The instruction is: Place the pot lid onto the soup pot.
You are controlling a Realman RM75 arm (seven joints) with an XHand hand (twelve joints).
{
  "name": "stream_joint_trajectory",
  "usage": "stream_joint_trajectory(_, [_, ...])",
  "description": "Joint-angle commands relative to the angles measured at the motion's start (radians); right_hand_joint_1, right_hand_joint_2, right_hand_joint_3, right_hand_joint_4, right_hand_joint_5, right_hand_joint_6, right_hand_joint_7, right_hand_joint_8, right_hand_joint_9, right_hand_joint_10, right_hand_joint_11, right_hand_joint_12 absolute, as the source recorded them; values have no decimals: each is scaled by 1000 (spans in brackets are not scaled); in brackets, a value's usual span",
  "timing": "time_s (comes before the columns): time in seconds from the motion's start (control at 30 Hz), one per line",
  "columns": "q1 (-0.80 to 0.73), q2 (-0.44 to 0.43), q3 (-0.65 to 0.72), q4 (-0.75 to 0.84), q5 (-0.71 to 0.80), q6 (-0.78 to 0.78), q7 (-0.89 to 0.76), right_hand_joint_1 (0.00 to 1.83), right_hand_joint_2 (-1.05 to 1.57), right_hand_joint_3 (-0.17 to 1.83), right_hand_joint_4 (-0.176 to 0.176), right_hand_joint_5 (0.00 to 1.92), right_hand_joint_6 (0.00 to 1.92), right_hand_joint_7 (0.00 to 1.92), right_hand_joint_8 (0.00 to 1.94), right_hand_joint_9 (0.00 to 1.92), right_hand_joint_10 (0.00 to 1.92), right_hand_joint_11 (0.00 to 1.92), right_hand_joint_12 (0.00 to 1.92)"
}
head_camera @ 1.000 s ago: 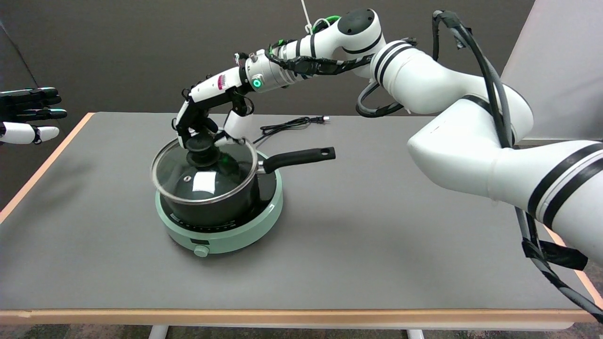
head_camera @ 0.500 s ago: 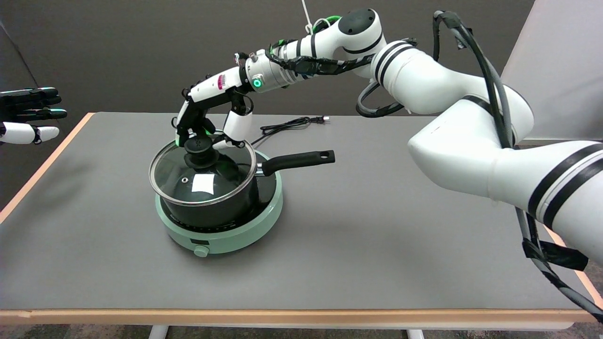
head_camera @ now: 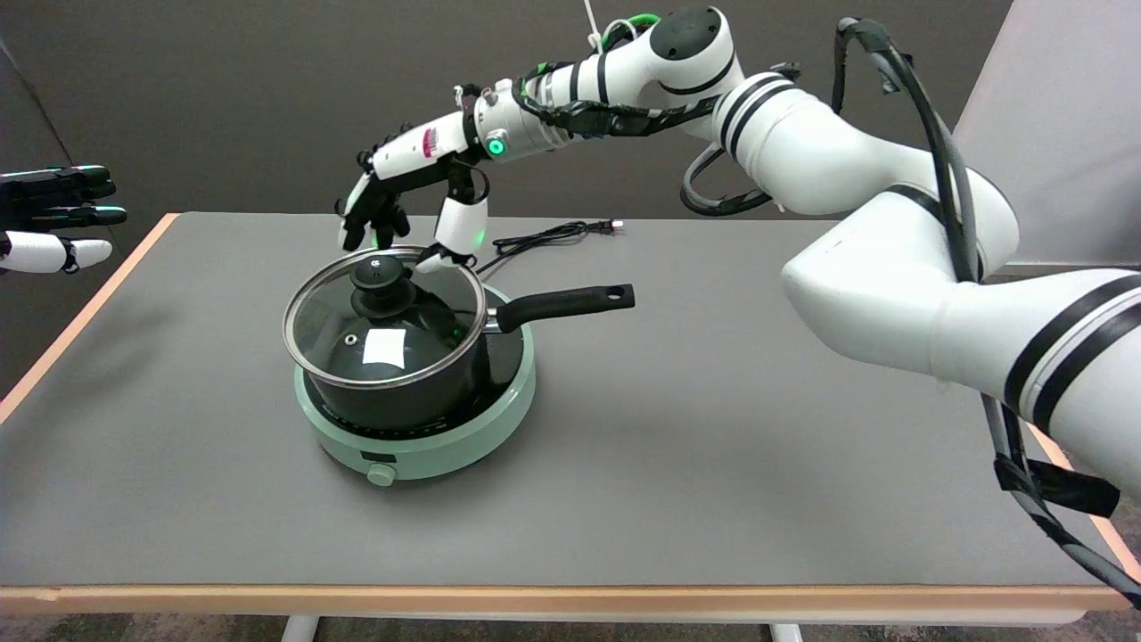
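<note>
1. The pot lid (head_camera: 385,318) sits flat on top of the soup pot (head_camera: 419,392), and its shiny rim goes all the way round the pot's edge.
2. The lid is see-through glass with a black knob (head_camera: 381,282) in the middle (there is also a white light reflection on the glass).
3. The robot hand (head_camera: 406,218) hangs in the air just above and behind the knob. Its fingers are spread apart and hold nothing.
4. The pot stands on a round green cooker (head_camera: 419,446), and its long black handle (head_camera: 566,303) points to the right.
5. The cooker rests on the grey table (head_camera: 713,446).
6. A thin black cord (head_camera: 544,236) lies on the table behind the pot.
</note>
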State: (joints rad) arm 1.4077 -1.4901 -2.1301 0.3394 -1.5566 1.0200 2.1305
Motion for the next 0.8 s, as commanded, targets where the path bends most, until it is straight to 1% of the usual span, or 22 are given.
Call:
stream_joint_trajectory(0.03, [-66, 83, 172, 193, -290, -114, 0, 1062, 591, 901, 44, 411, 167, 630, 286, 577, 804, -1, 1380])
stream_joint_trajectory(0.07, [-68, 86, 178, 200, -299, -115, 0, 1059, 571, 930, 42, 386, 159, 598, 256, 603, 636, -1, 1396])
stream_joint_trajectory(0.1, [-74, 94, 187, 220, -316, -120, 0, 1043, 572, 933, 42, 369, 157, 582, 237, 619, 531, -1, 1396])
stream_joint_trajectory(0.17, [-90, 117, 207, 267, -340, -137, 4, 966, 557, 994, 41, 296, 144, 477, 199, 546, 418, -1, 1381])
stream_joint_trajectory(0.2, [-110, 134, 228, 308, -350, -154, 17, 980, 534, 984, 39, 275, 147, 441, 179, 527, 349, 4, 1364])
stream_joint_trajectory(0.27, [-149, 167, 269, 382, -360, -185, 63, 949, 504, 995, 42, 264, 139, 405, 158, 492, 313, 88, 1235])
stream_joint_trajectory(0.33, [-193, 204, 326, 454, -355, -229, 124, 920, 493, 994, 47, 269, 139, 405, 157, 499, 306, 180, 1146])
stream_joint_trajectory(0.37, [-202, 212, 338, 473, -351, -236, 130, 895, 497, 995, 62, 320, 145, 438, 159, 534, 320, 297, 1094])
stream_joint_trajectory(0.47, [-237, 238, 425, 548, -309, -235, 131, 870, 512, 987, 79, 371, 157, 554, 175, 625, 396, 503, 1063])
stream_joint_trajectory(0.57, [-268, 267, 475, 586, -241, -231, 131, 866, 520, 972, 90, 416, 172, 614, 192, 664, 449, 555, 1120])
stream_joint_trajectory(0.73, [-332, 331, 551, 634, -107, -267, 131, 863, 533, 963, 100, 446, 182, 650, 204, 686, 484, 583, 1178])
stream_joint_trajectory(0.8, [-385, 375, 575, 723, -41, -318, 130, 867, 536, 955, 104, 465, 193, 671, 216, 701, 505, 589, 1198])
